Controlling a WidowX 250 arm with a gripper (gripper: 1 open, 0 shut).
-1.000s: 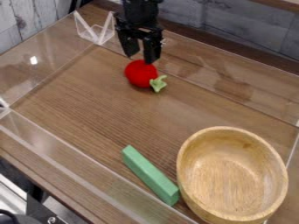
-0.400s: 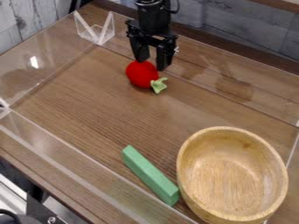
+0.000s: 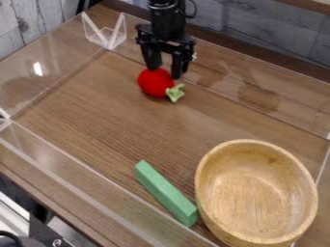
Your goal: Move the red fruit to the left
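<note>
red fruit sits beneath the jaws, which are open.

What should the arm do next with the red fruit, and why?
Probably lower the gripper slightly around the red fruit before closing: its fingers seem to be at the fruit's far upper side, with most of the fruit showing uncovered.

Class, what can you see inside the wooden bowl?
Nothing shows inside the wooden bowl; its bare inner floor is visible. Whatever lies beneath the bowl is covered and cannot be seen.
</note>
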